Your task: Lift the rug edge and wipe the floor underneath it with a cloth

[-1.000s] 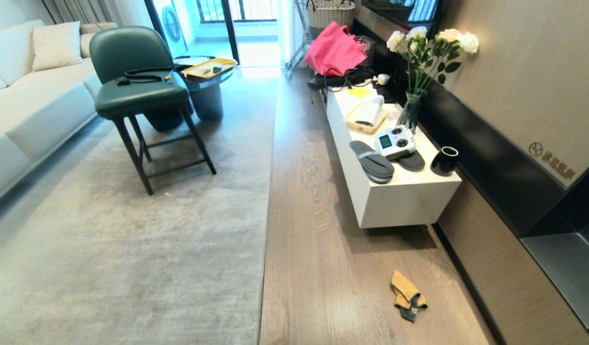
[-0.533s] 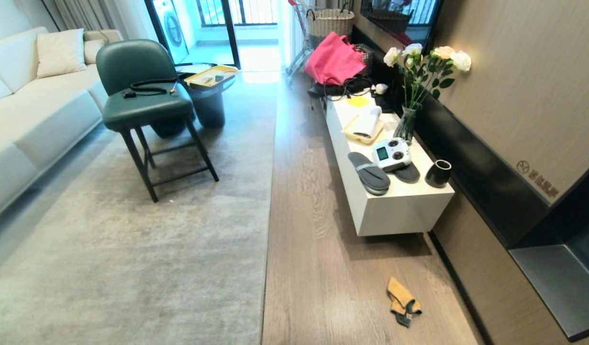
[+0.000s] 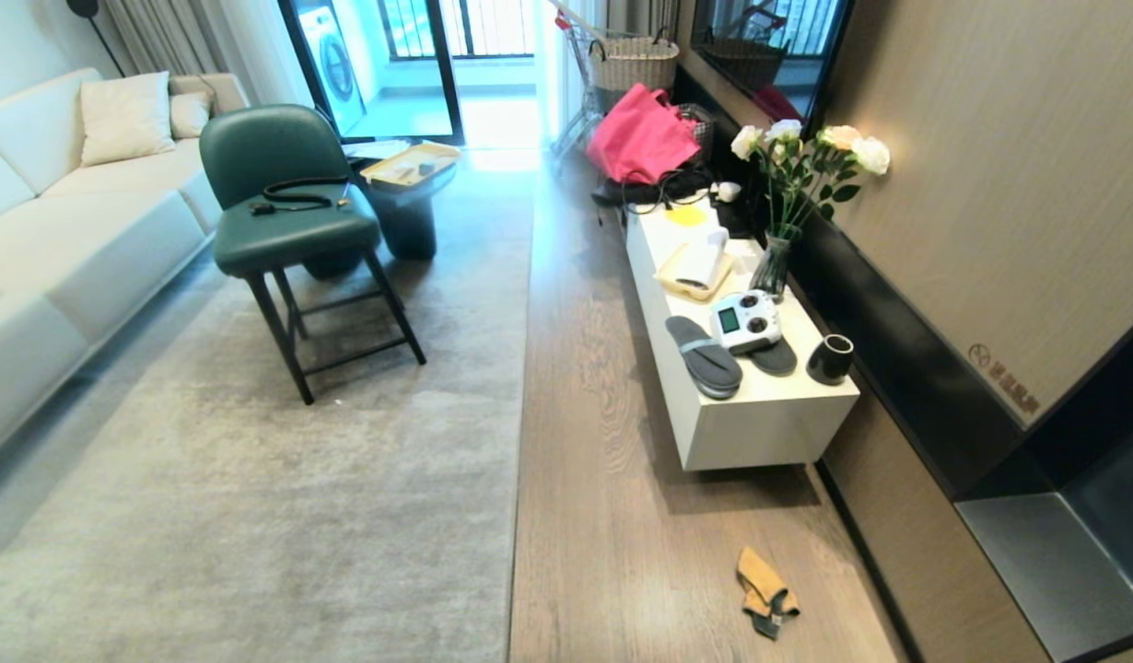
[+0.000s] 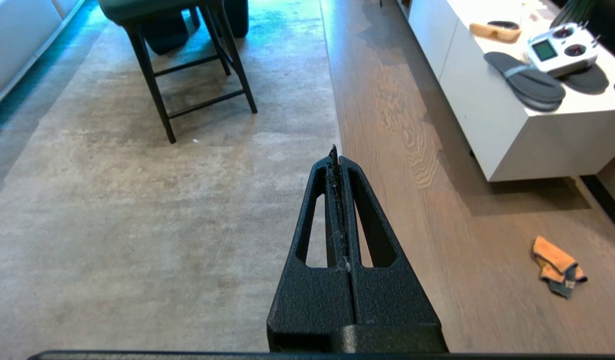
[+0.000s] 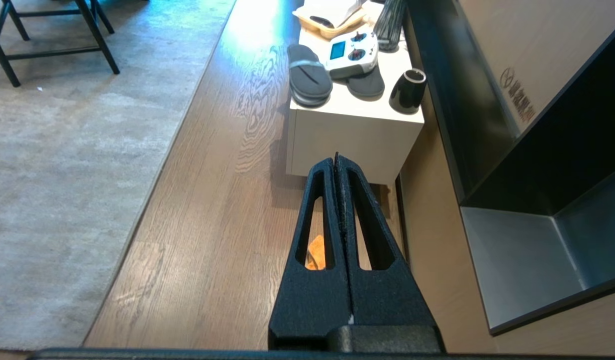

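Both arms parked, nothing grasped. L gripper [image 4: 334, 165] clenched, aimed along the rug edge [image 4: 337, 145], which lies flat just ahead of its tips, none of it lifted. R gripper [image 5: 336, 165] clenched too, held over the floor [image 5: 212, 215]. The cloth [image 5: 315, 252], 1 pc, lies crumpled on the planks below and just behind the R tips, seen through the finger slot; well apart from the L gripper, off toward the R arm's side. Probably R takes cloth, L lifts the rug, given who's nearer what. White surface [image 3: 760, 405] beyond R gripper: 2 slippers [image 3: 705, 354], 1 controller [image 3: 744, 322], 1 black cup [image 3: 830, 358].
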You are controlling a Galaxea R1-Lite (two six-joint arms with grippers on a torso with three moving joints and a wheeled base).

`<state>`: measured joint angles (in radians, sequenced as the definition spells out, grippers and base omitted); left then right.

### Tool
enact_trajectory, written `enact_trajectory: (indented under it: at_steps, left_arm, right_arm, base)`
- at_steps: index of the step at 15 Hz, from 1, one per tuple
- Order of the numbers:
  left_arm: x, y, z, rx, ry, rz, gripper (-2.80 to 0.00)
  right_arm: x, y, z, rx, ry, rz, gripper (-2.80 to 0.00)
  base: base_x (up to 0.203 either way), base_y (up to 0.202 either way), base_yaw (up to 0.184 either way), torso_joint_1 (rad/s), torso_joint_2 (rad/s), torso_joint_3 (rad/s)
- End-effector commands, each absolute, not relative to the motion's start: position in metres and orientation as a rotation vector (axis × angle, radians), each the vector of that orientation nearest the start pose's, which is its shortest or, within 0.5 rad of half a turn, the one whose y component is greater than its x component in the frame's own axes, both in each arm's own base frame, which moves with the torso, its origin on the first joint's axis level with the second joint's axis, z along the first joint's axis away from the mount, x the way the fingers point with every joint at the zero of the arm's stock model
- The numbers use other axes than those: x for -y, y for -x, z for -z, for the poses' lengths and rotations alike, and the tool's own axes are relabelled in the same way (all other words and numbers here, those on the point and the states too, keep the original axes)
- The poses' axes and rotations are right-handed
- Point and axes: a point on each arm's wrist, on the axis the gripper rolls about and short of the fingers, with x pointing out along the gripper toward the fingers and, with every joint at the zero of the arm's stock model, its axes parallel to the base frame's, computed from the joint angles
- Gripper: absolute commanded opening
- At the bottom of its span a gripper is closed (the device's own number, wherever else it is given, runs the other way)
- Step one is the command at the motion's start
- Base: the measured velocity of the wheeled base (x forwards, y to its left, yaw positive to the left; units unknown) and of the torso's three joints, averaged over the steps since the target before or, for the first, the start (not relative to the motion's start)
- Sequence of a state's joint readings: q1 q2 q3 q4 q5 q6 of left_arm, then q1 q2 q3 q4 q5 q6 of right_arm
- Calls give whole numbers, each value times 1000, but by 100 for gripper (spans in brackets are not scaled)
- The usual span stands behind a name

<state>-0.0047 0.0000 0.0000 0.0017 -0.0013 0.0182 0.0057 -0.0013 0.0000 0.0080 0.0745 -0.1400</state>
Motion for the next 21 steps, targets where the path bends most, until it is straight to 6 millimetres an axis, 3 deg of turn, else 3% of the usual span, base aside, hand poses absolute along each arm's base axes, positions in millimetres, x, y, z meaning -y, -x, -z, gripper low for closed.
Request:
enact_trajectory:
  at_steps: [1,7,21]
  left_arm:
    - [0,23,-75,-1,-18,6,-280]
    - [0,23,-75,-1,-18,6,-280]
    - [0,23,-75,-1,-18,6,-280]
  right_arm:
    - [-2,23,-75,-2,141,-82,-280]
    - [-2,23,-75,-2,141,-82,-280]
    - [-2,23,-75,-2,139,-82,-280]
  base:
    - [0,0,0,231,-574,-361]
    - [0,0,0,205,-509,-309]
    - [0,0,0,142,-326,-184]
